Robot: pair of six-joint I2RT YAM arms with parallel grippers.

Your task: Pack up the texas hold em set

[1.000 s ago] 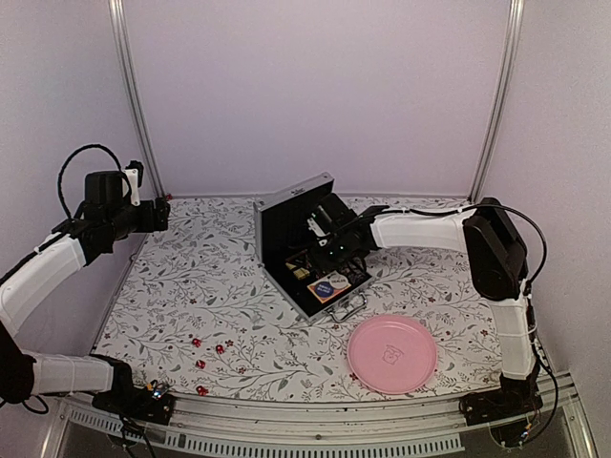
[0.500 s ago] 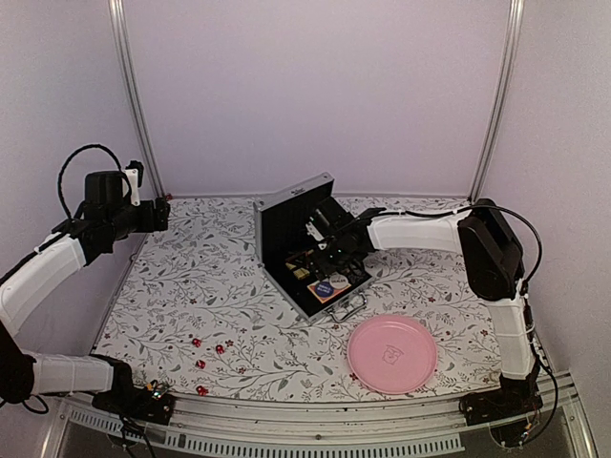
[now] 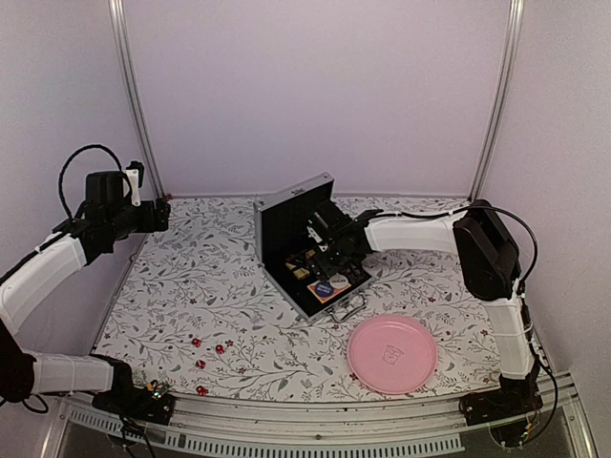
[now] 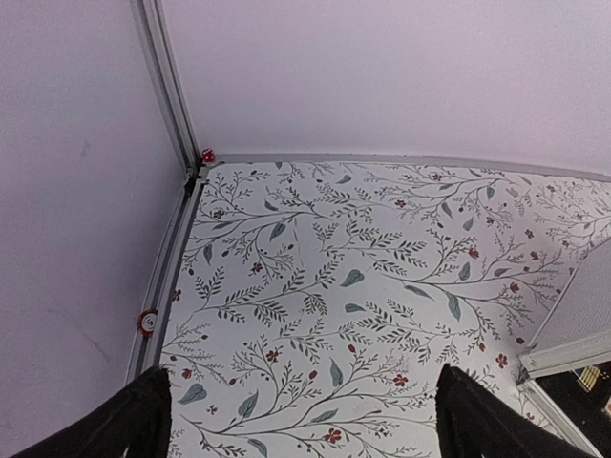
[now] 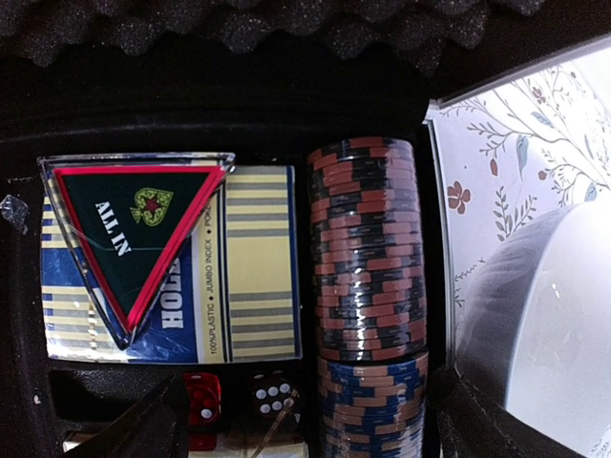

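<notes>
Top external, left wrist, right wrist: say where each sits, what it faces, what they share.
Top external: above, behind; looks down at table, left arm, right arm.
Left wrist: over far-left corner, facing floral table; open jaws show.
Right wrist: over briefcase, facing chips, cards, dice; jaws show.
Shared: all three see the briefcase.

One briefcase (image 3: 284, 229), one plate (image 3: 391, 355), at least six dice (image 3: 220, 349).

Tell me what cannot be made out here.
- Top view: the right gripper covers part of the open case; loose red dice too small to read.
- Right wrist view: dice and blue chips cut off by the bottom edge.
- Left wrist view: only a corner of the case shows.
</notes>
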